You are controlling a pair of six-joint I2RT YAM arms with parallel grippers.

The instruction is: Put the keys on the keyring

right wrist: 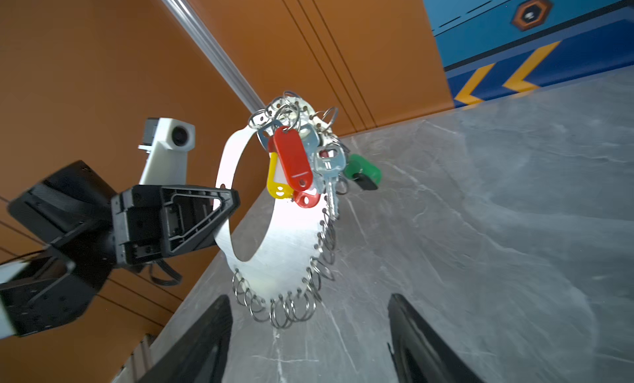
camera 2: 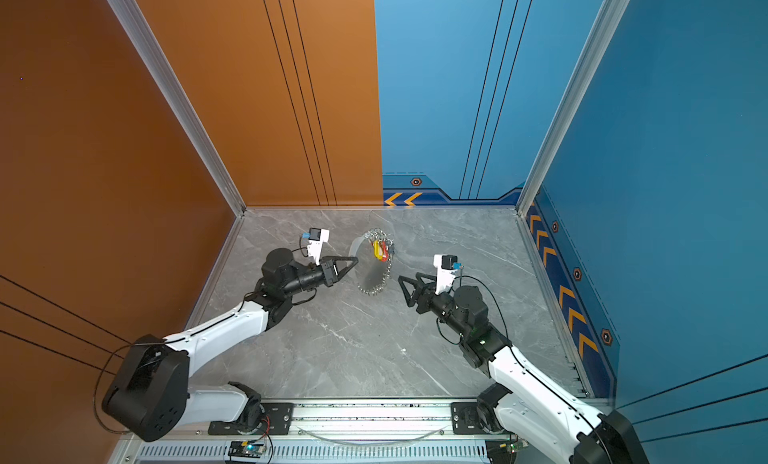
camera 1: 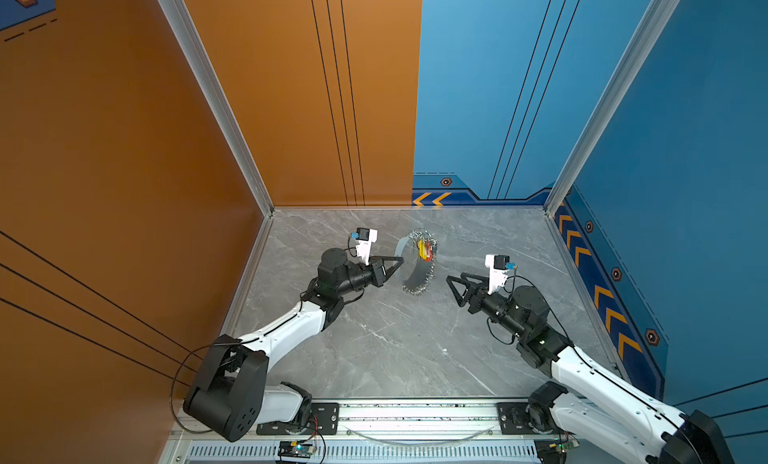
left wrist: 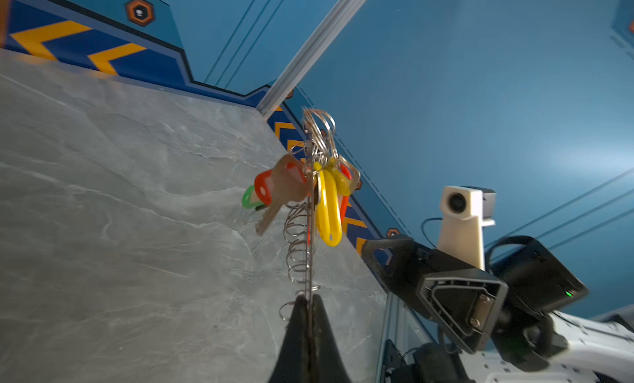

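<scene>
The keyring [right wrist: 284, 247] is a flat silver crescent plate edged with small wire rings, held upright in the air above the table's middle back [camera 1: 415, 277] [camera 2: 371, 277]. Seen edge-on in the left wrist view, the keyring [left wrist: 308, 247] runs straight into my left gripper [left wrist: 308, 297], which is shut on its thin plain band. Several keys [right wrist: 295, 161] with red, yellow and green tags hang bunched from rings at its upper end [camera 1: 424, 249] [camera 2: 380, 249] [left wrist: 327, 206]. My right gripper [right wrist: 308, 297] is open, a short way off the plate's ringed lower end, holding nothing [camera 1: 454, 291] [camera 2: 405, 291].
The grey marble table [camera 1: 395, 345] is walled by an orange panel [camera 1: 124, 150] on the left and blue panels [camera 1: 685, 150] at the back right and right. A metal rail [camera 1: 415, 412] with both arm bases runs along the front edge.
</scene>
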